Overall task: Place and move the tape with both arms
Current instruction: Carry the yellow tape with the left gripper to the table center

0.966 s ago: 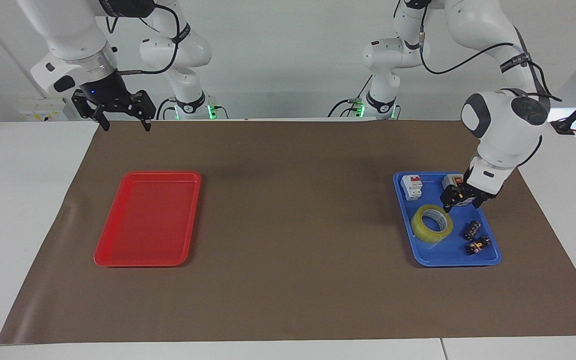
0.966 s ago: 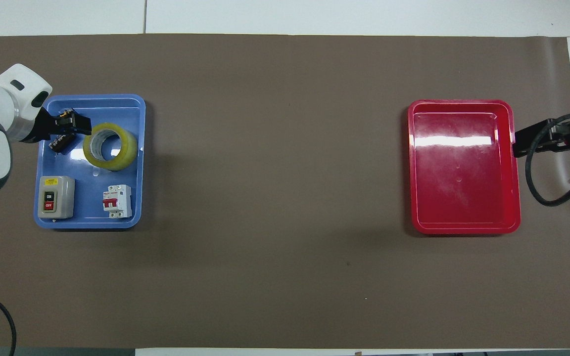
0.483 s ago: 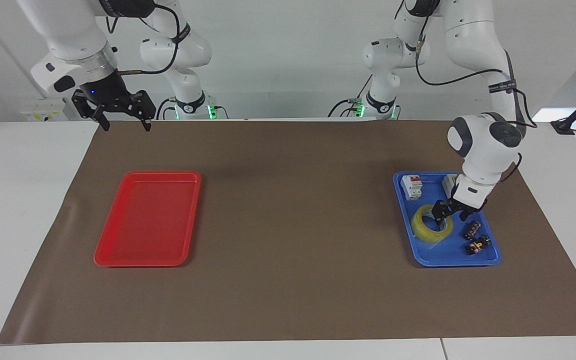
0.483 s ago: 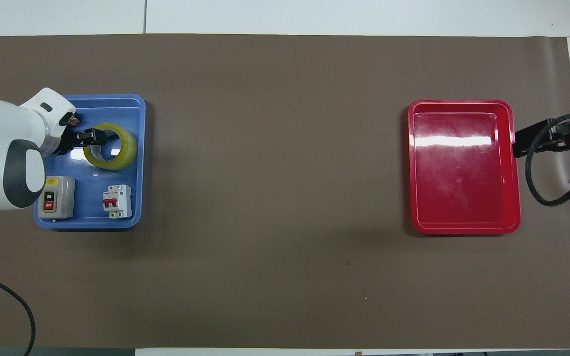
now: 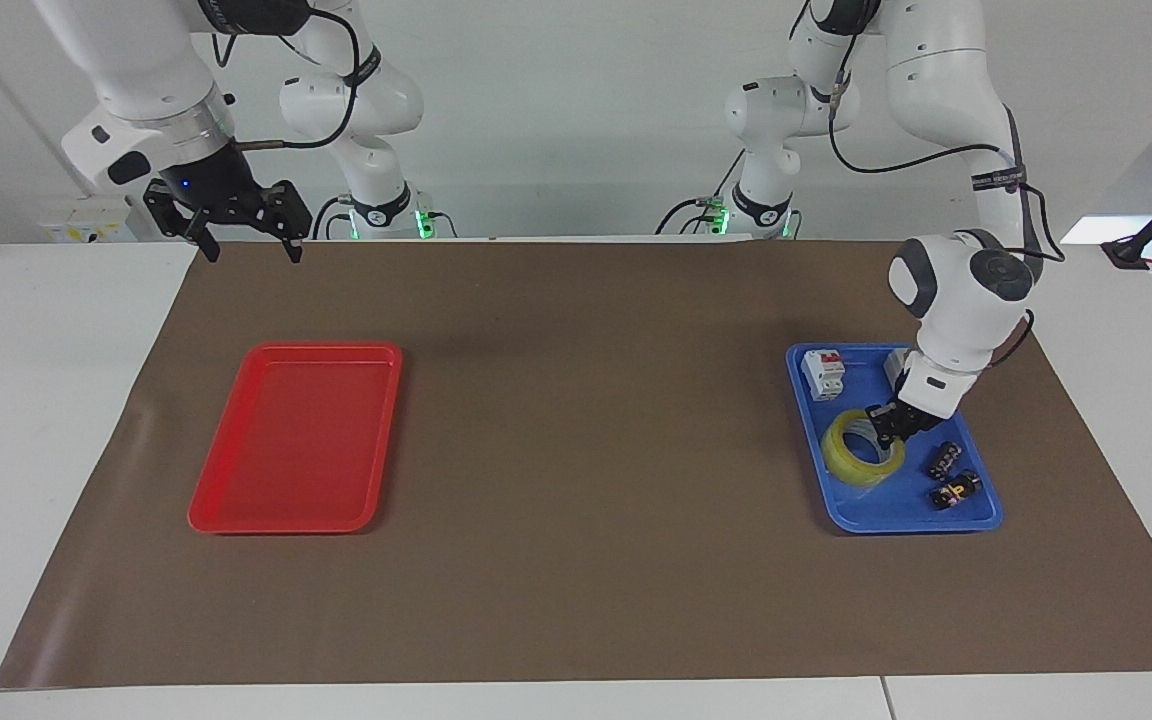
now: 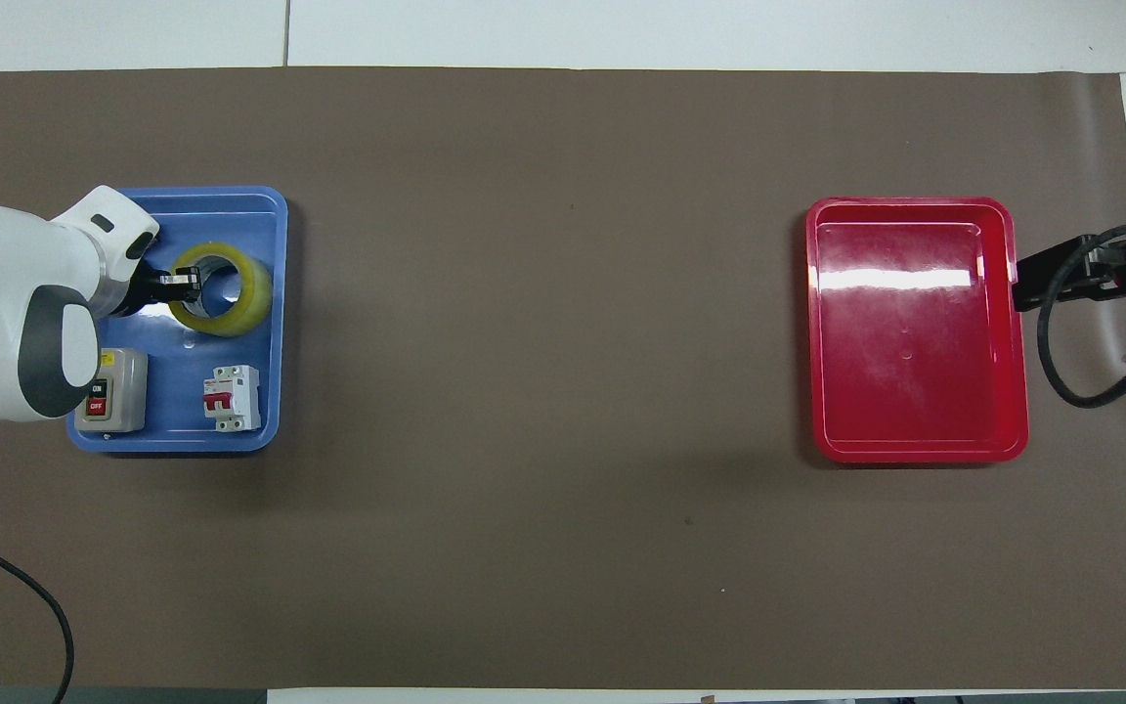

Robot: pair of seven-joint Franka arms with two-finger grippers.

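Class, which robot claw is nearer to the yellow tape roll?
Left. The left claw is shut on the tape roll's wall in the blue tray; the right claw, open, waits up at the other end.

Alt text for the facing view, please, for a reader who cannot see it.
The left gripper is shut on the wall of the yellow tape roll in the blue tray. The right gripper waits open, raised over the mat's edge near the empty red tray.

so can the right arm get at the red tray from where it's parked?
Probably yes. The right gripper hangs open above the mat near the red tray; the tray holds nothing, and the left gripper is occupied, shut on the tape.
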